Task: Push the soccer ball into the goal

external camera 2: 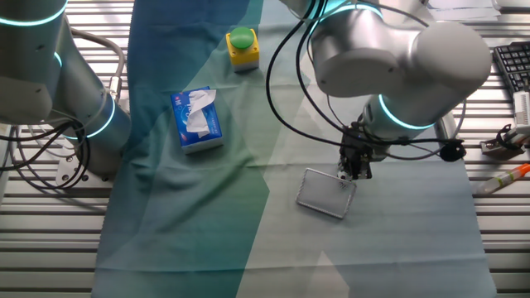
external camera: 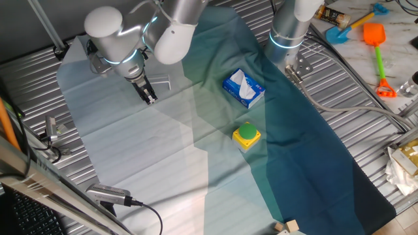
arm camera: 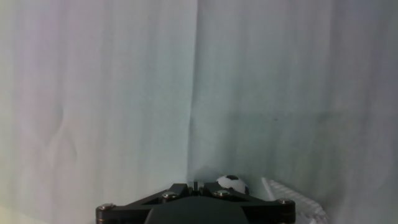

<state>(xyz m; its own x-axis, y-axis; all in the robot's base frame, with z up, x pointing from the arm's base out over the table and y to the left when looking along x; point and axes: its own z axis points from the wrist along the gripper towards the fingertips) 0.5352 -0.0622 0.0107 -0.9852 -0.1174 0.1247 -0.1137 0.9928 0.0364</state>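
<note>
Gripper [external camera 2: 354, 172] down beside the goal [external camera 2: 327, 192], opening hidden; the black-and-white soccer ball [arm camera: 232, 183] sits just beside it

Claw [external camera 2: 354, 170] low at the goal [external camera 2: 326, 193] frame's edge.

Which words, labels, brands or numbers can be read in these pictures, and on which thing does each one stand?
No text can be read in any view.
Tissue box: blue and white print, no letters can be made out.
Green button on its yellow box: no label shows.
Bottle at the far table edge: it has a label, too small and blurred to read.
Soccer ball, goal and claw: no marks show.
</note>
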